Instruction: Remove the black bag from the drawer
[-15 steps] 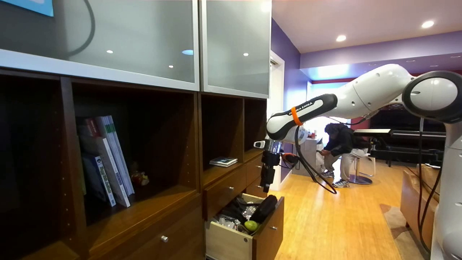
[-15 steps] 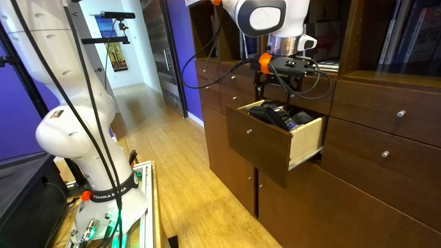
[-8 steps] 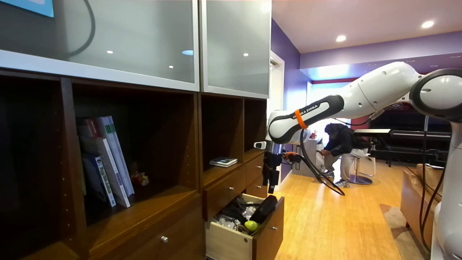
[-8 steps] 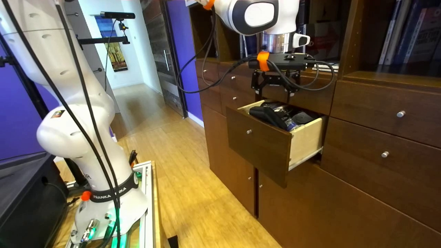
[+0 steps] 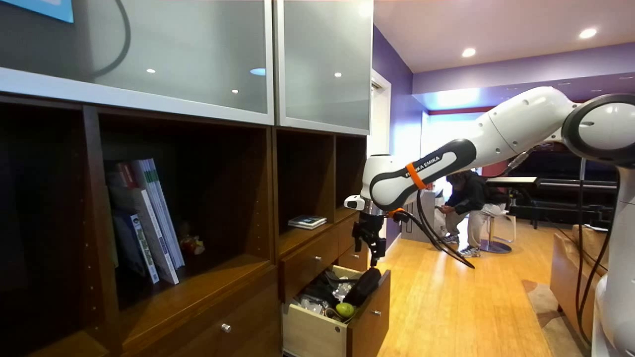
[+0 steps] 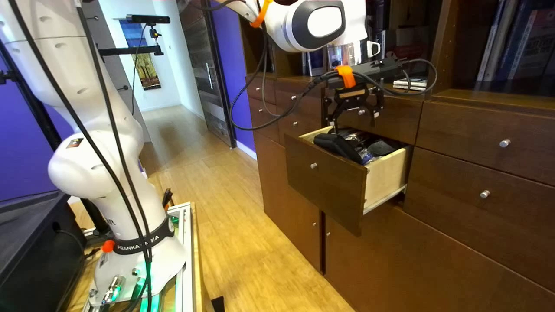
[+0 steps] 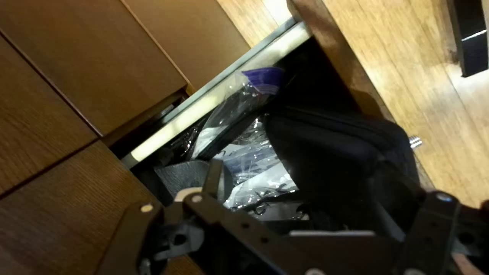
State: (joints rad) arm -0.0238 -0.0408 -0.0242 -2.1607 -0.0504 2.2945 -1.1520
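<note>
The black bag (image 5: 363, 286) leans against the inside of the front panel of the open drawer (image 5: 315, 329). Both also show in an exterior view, the bag (image 6: 336, 145) lying along the drawer front (image 6: 325, 186). My gripper (image 6: 354, 121) is open, empty and tilted above the drawer. Its lower finger is close over the upper end of the bag; I cannot tell if it touches. In the wrist view the bag (image 7: 332, 141) fills the area between the spread fingers (image 7: 300, 173), and one finger is dark against it.
Clear plastic packages (image 7: 256, 168) and a grey round item (image 7: 183, 175) lie in the drawer beside the bag. A yellow-green ball (image 5: 345, 310) sits at the bag's lower end. A closed drawer front (image 6: 392, 117) is right behind the gripper. Thin books (image 5: 307, 221) lie on the shelf above.
My gripper has moved slightly and tilted from level, so that one finger now points down lower, near the bag's upper end. The fingers stay open. The bag and drawer have not moved.
</note>
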